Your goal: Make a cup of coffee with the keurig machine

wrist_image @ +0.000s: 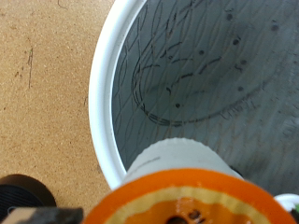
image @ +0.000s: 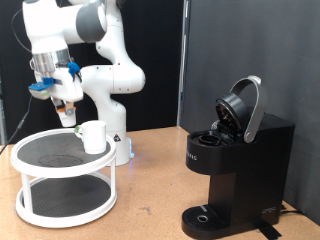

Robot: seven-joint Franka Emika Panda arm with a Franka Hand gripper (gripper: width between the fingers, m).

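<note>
Arm bent downward, pincer [image: 68, 108] clamped on an orange-rimmed pod [wrist_image: 177, 207] above the cup [image: 94, 136]

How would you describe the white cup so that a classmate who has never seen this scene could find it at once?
Start at the round white two-tier stand on the exterior view's left, below the gripper. The cup stands at the upper tier's right edge. It is the only thing on the stand: small, plain white and cylindrical, unlike the tall black keurig machine standing open-lidded on the right.

White cup [image: 93, 136] upright on the rack's top tier; black keurig machine [image: 235, 170], lid apparently raised.
</note>
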